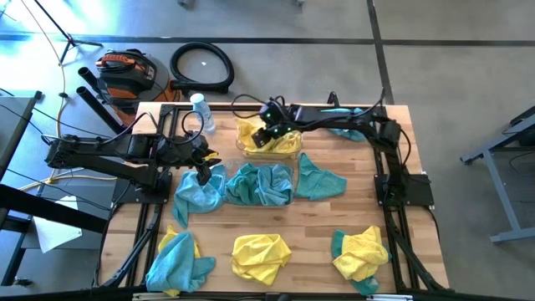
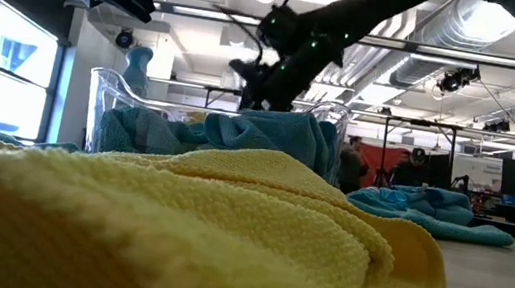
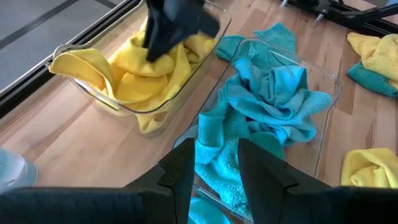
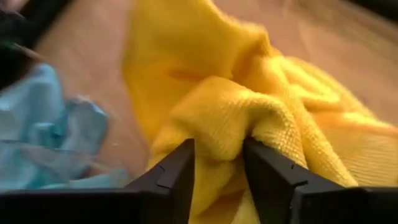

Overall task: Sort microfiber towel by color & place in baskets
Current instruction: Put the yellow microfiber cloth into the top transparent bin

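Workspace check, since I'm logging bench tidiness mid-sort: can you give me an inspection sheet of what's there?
Surface: wooden table, bare in patches.
Job's things: yellow basket holds yellow towels; teal basket holds teal towels, another lying at its left side. Loose teal towel lies beside it. Unsorted piles along the front: mixed pile, yellow towel, mixed pile.
Clutter: water bottle at the back edge.
Grippers: left gripper open over the left teal towel; right gripper over the yellow basket, fingers either side of a yellow fold.
Cables: black cables near the bottle; hose coil on the floor.
Surroundings: orange vacuum on the floor; people far behind.
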Available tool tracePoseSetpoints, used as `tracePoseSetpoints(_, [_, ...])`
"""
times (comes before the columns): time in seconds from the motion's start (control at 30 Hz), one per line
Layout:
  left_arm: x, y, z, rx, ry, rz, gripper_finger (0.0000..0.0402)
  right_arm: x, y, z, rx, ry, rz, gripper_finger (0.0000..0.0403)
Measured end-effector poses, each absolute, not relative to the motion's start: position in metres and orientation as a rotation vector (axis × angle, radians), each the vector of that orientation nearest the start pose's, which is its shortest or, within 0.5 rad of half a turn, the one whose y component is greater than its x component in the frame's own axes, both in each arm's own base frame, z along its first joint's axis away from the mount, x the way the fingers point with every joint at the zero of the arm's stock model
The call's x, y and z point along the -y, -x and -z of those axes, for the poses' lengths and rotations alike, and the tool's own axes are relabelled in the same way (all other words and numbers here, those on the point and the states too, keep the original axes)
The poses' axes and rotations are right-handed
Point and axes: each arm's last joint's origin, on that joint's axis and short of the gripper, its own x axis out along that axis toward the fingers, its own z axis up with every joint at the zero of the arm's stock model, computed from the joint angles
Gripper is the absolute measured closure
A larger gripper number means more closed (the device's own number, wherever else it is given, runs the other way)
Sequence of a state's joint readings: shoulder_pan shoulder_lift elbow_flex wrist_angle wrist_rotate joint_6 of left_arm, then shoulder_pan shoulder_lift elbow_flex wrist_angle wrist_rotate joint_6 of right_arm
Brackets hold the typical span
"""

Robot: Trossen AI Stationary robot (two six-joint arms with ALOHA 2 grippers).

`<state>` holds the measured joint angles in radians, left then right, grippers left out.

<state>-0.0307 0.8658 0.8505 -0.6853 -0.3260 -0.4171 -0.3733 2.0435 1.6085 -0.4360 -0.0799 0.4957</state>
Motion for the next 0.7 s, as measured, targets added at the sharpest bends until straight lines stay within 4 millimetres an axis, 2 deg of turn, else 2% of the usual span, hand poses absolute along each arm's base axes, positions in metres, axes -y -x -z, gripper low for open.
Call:
tracePoseSetpoints(0.2, [-0.004,-0.168,-0.299,-0.624,0.265,-0.419,0.0291,0.157,-0.412,-0.249,-0.678,-0.607,0.502,0.027])
tracePoseSetpoints(0.4, [-0.004,-0.167,-0.299,-0.629,0.263,-0.42,0.0291,0.153,-0.428,-0.266,-0.492,-0.358,0.467,0.0285])
tracePoseSetpoints(0.47, [-0.004,-0.167,-0.299,-0.627,0.267,-0.42,0.0291,0.153,-0.435,-0.259,-0.476,-0.322,0.444,0.0298])
tracePoseSetpoints(0.7, [-0.004,-0.167,-0.299,-0.623,0.287,-0.427,0.0291,0.163,-0.446,-0.212,-0.586,-0.365,0.436,0.0369])
